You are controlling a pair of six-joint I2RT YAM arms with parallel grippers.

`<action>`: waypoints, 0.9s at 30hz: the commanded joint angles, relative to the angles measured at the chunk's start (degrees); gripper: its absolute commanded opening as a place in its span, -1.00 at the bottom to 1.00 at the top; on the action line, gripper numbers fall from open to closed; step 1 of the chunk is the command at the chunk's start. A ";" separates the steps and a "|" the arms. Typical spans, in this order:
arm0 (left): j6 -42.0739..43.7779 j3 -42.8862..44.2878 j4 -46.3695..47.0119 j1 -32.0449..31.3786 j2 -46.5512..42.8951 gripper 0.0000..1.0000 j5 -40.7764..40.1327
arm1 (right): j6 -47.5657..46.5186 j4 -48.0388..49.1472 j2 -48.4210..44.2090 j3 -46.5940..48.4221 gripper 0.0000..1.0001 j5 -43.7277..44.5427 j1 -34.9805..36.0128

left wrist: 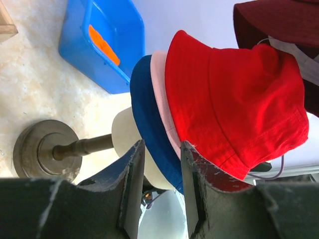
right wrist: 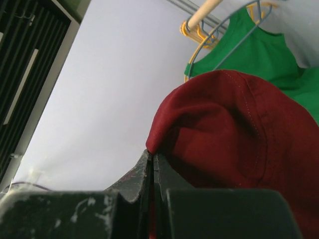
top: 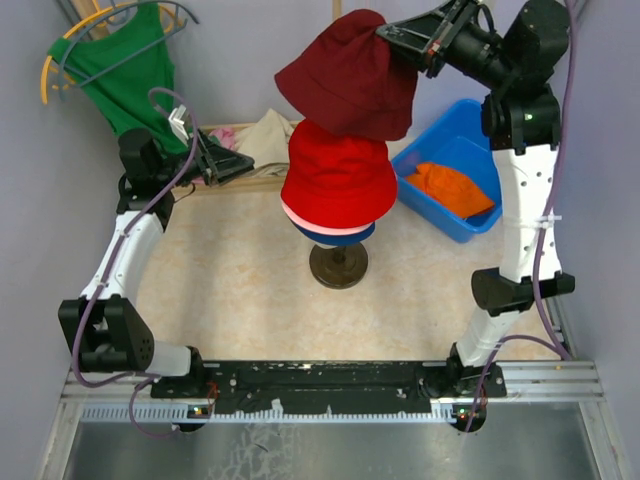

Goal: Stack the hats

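Hats sit 3 deep on the stand (top: 338, 265) (navy hat (left wrist: 144, 109), pink hat (left wrist: 162, 94), red hat (top: 338, 175)), the dark red hat (top: 350, 85) hangs over them pinched in the right fingers (right wrist: 137, 179), the left fingers (left wrist: 132, 184) gape empty, and the orange hat (top: 450, 187) lies in the blue bin (top: 455, 125), so 2 remain.

Right gripper (top: 392, 38) raised high, pinched closed; left gripper (left wrist: 162, 148) low, parted.

robot lab cell, plain walls (top: 240, 50) around a mounting rail (top: 330, 380).
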 commanded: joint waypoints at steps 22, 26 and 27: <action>-45.85 -7.22 46.90 -0.40 -4.13 0.14 -0.87 | -9.33 -7.10 -7.09 -10.64 -1.00 0.90 9.03; -54.64 -8.75 53.85 -2.65 -3.31 0.25 -5.69 | -8.72 -4.86 -9.00 -12.94 -1.00 0.94 9.03; -56.10 -8.96 54.85 -3.67 -2.94 0.27 -7.10 | -8.78 -4.83 -9.09 -12.96 -1.00 0.98 9.03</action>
